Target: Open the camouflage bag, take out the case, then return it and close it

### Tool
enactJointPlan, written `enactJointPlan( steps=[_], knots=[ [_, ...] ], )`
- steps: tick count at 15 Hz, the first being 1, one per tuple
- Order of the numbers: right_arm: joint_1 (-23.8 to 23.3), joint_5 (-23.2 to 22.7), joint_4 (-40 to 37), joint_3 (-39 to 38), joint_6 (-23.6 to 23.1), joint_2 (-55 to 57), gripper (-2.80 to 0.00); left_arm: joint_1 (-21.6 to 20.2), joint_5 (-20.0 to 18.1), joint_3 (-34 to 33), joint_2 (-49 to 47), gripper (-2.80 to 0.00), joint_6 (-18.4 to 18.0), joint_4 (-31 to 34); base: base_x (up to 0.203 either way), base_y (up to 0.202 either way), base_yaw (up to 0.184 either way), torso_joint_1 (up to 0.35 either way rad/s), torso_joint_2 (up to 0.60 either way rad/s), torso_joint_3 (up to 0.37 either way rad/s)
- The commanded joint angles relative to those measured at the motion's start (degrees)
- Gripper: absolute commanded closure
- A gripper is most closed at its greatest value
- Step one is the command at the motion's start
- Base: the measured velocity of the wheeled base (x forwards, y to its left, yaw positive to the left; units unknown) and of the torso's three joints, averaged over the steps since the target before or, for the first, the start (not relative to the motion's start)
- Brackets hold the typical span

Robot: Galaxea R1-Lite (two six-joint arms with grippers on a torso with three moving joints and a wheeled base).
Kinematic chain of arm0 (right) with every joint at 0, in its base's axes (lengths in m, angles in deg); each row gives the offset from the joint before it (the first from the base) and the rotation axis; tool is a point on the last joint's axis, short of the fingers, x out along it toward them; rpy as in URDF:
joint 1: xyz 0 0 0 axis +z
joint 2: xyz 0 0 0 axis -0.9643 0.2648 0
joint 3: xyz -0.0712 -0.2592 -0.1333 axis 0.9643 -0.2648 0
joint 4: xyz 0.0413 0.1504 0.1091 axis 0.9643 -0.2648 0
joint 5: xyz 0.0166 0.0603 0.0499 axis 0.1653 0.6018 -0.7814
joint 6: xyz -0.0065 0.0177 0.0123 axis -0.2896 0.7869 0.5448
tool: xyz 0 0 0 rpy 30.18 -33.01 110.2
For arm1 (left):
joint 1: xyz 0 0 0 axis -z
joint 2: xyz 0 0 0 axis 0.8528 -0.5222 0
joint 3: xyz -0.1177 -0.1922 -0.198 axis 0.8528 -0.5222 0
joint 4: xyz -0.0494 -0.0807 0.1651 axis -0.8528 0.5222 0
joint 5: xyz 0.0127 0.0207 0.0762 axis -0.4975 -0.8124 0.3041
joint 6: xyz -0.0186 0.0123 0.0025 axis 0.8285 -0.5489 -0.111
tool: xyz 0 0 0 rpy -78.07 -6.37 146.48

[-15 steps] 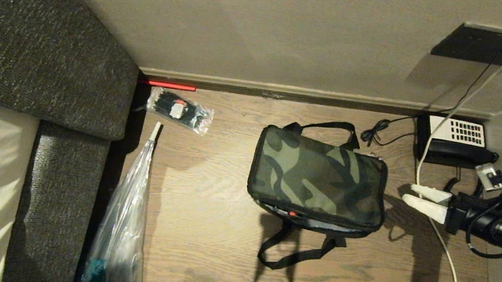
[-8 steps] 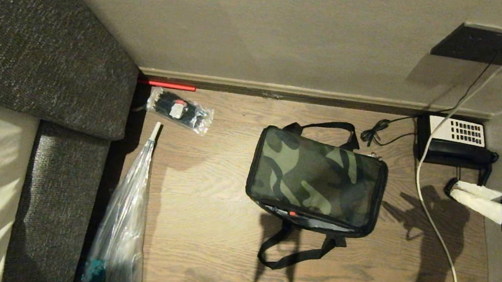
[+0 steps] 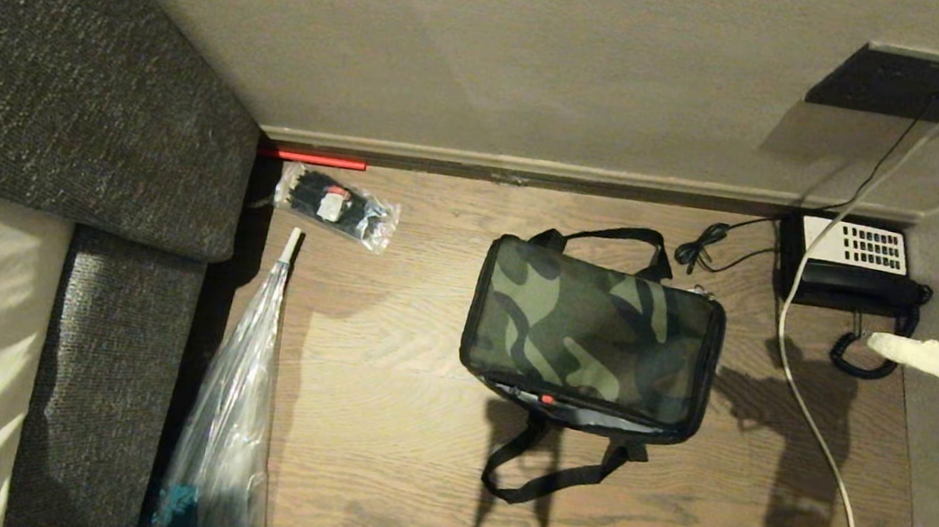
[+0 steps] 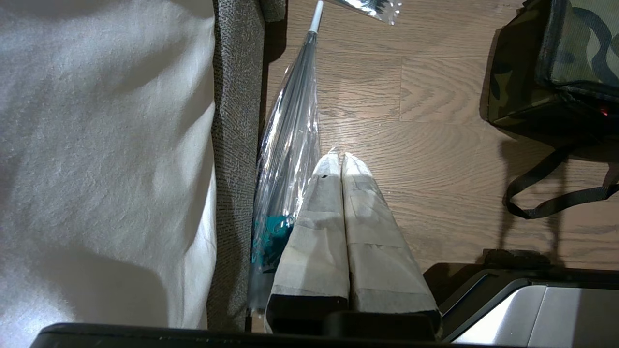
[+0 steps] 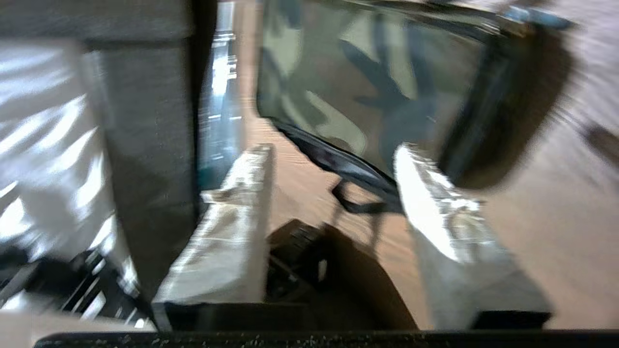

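The camouflage bag (image 3: pixel 593 339) sits on the wooden floor (image 3: pixel 375 432), its lid down, though a pale slit with a red dot shows along its near edge, so the zip looks not fully run. The case is not in view, presumably inside. The right tool (image 5: pixel 333 193) hangs well off the bag's right side, near the black telephone (image 3: pixel 850 264), its padded fingers (image 5: pixel 232 232) spread apart with nothing between them. The bag lies ahead of its tips. The left tool (image 4: pixel 342 162) is pressed shut and empty, parked high beside the clear plastic bag (image 4: pixel 290 145). Judging by this, the closing step is nearly over or done. Any next move calls for drawing the right tool back, away from the bag
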Motion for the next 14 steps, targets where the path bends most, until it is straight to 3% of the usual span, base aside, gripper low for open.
enactJointPlan(
  steps=[1,3,7,11,14],
  knots=[
    [0.5,9.1,-7.4,0.6,-0.6,-9.7,0.0,0.0,0.0,-0.2,-0.1,0.0,0.0,0.0,0.0,0.0,0.0,0.0,0.0,0.0],
    [0.9,15.1,-10.9,0.3,-2.0,-14.6,0.0,0.0,0.0,-0.2,-0.1,0.0,0.0,0.0,0.0,0.0,0.0,0.0,0.0,0.0],
    [6.5,25.5,-20.9,-3.6,-5.2,-28.5,0.0,0.0,0.0,-0.1,-0.1,0.0,0.0,0.0,0.0,0.0,0.0,0.0,0.0,0.0],
    [18.2,41.1,-19.9,-22.2,-7.2,-48.1,0.0,0.0,0.0,-0.1,-0.1,0.0,0.0,0.0,0.0,0.0,0.0,0.0,0.0,0.0],
    [21.7,46.0,-18.5,-36.6,-6.7,-64.2,0.0,0.0,0.0,-0.2,-0.1,0.0,0.0,0.0,0.0,0.0,0.0,0.0,0.0,0.0]
  ],
)
